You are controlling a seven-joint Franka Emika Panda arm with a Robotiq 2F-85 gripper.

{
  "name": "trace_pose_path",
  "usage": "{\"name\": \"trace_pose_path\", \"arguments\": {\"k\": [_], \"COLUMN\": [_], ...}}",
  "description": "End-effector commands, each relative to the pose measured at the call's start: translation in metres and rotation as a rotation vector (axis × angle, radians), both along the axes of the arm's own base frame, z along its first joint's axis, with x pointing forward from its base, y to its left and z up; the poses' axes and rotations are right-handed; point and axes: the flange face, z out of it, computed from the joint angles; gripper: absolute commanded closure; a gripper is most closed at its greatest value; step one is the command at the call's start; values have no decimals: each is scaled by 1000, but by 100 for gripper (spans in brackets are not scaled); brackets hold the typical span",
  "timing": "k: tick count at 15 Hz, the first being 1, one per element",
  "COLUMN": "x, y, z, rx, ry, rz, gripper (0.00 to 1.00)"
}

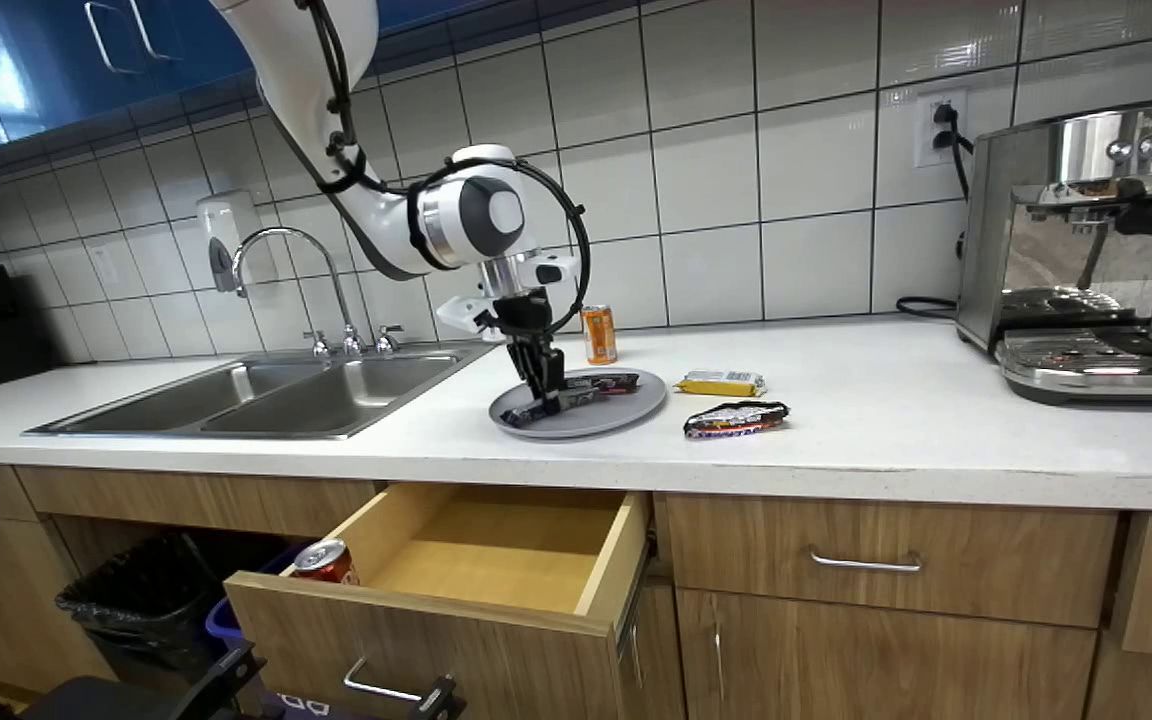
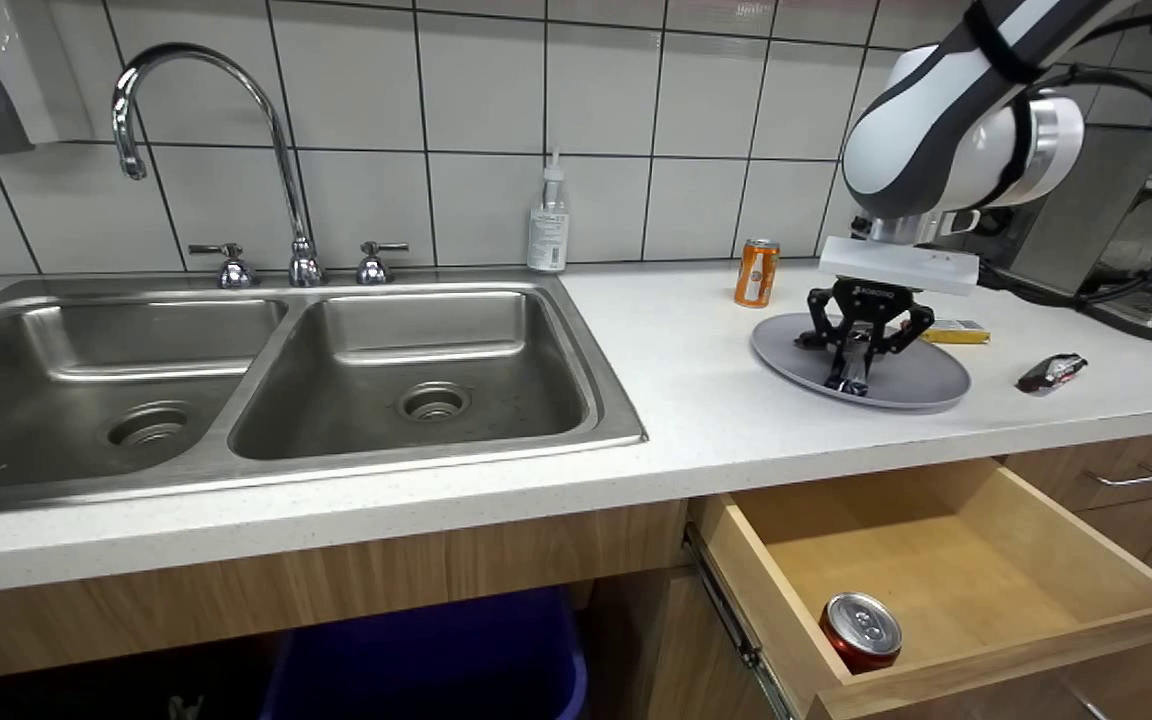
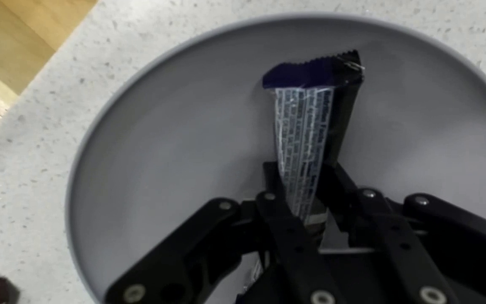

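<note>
A grey plate [image 1: 636,405] rests on the white counter with two dark-wrapped bars on it. My gripper [image 3: 304,173] points down over the plate, its jaws closed in on both sides of the nearer bar [image 3: 302,126]. That bar has a purple-black end and a panel of small print. Both fingers [image 3: 273,175] appear to press against its wrapper. Its lower part is hidden behind the gripper. The second bar [image 1: 616,382] lies just behind on the plate; in the wrist view only a sliver of wrapper [image 3: 255,272] shows beside the jaws.
An orange can [image 1: 599,335] stands behind the plate. Beside the plate lie a yellow packet [image 1: 721,384] and a black-wrapped bar [image 1: 736,420]. Below, a drawer [image 1: 506,545] is pulled out, holding a red can [image 2: 861,632]. A sink [image 2: 436,360] and a coffee machine [image 1: 1086,240] flank the area.
</note>
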Motion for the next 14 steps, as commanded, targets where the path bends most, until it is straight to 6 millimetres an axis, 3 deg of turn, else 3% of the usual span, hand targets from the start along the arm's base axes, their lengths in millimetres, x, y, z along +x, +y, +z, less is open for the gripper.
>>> {"name": "trace_pose_path", "arguments": {"k": [1,7,14], "x": [-5,-24,-67], "y": [5,10,16], "z": [21,43,55], "rx": [31,45,51], "ry": [-19,-50,-53], "rz": [-2,13,12], "gripper": [92,92,92]}}
